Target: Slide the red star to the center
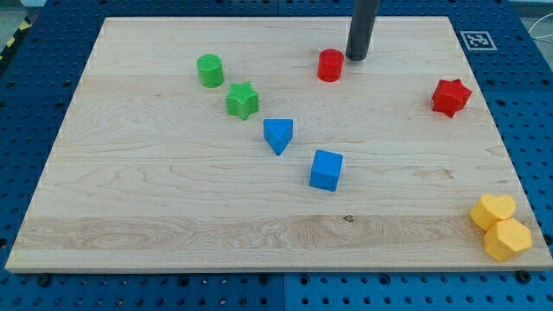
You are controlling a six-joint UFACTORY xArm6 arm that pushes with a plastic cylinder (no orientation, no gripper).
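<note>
We are at the approach; our tip (356, 57) sits beside the red plastic cylinder (329, 66), well apart from the red plastic star (450, 97); no pincer here; next, get round the star's right side, push left along the wooden table (155, 207)

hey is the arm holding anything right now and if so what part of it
Nothing is held. The arm ends in a plain dark rod; my tip rests on the wooden board just right of the red cylinder block, well left of the red star block.

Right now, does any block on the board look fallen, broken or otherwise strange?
Nothing stands out. All blocks sit flat and whole on the board. My tip rests just right of the red cylinder, well left of the red star.
</note>
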